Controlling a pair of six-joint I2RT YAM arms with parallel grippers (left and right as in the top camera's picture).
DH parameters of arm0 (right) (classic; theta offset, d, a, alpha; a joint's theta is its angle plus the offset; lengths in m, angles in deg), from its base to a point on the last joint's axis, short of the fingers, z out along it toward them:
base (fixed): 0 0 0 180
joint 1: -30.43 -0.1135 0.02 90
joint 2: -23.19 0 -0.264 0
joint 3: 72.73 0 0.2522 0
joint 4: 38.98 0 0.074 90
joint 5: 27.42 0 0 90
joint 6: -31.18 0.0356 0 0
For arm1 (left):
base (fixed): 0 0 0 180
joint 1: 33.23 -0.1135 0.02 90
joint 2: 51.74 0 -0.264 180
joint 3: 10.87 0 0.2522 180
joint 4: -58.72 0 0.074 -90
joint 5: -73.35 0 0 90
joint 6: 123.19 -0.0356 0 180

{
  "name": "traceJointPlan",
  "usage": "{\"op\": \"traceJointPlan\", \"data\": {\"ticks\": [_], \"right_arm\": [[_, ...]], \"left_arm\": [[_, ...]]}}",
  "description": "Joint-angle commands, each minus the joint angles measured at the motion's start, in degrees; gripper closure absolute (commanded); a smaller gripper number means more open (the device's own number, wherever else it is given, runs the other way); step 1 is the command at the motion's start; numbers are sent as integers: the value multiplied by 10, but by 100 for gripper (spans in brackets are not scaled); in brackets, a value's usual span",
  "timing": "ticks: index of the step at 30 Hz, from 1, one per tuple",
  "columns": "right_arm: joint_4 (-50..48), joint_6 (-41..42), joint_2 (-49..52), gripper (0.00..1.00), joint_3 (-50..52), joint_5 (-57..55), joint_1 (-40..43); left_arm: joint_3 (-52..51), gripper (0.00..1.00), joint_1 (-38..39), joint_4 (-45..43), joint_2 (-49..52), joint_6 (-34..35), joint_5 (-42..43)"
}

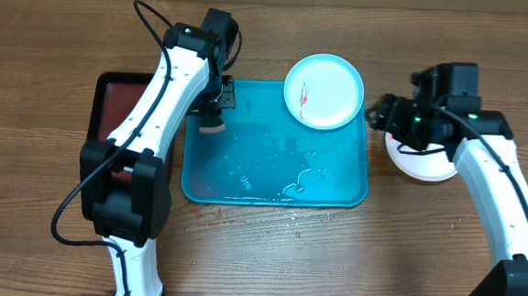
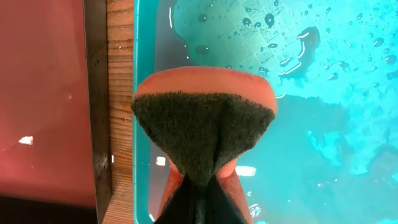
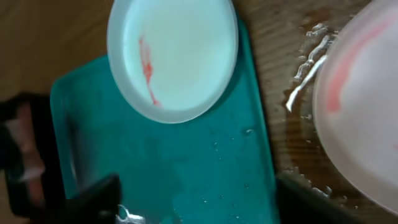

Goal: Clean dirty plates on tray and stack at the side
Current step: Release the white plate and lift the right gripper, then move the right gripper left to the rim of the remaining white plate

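Plate [image 1: 323, 91] with the red smear is what I go for. My left gripper [image 2: 202, 183], pinched on the sponge [image 2: 205, 118], hangs over the tray's [image 1: 243, 188] left edge, and the plate lies to its right, in the far right corner. The right gripper [image 1: 385, 114], fingers spread wide by the white plate [image 1: 424, 165] off the tray, is nearer.

Tray: turquoise rectangular plastic tray [image 1: 243, 188], table ctr.
Plate A: round blue-rimmed plate [image 1: 323, 90], on tray's far-R corner, overhanging rim.
Plate B: round white plate [image 1: 424, 165], on table, R of tray.
Tray 2: black-rimmed dark red rectangular tray [image 1: 115, 102], L of tray, narrow gap.
Sponge: orange foam sponge [image 2: 205, 118], over tray's far-L corner.
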Motion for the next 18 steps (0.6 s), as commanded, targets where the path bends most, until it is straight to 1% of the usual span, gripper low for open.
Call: {"op": "traceJointPlan", "data": {"ticks": [1,18], "right_arm": [[-15,10,-7,0,-8,-6,-16],[-13,9,-7,0,-8,-6,-21]], "left_arm": [[-4,96,4,-2,-3,-7,3],[-4,96,4,-6,-3,-7,4]]}}
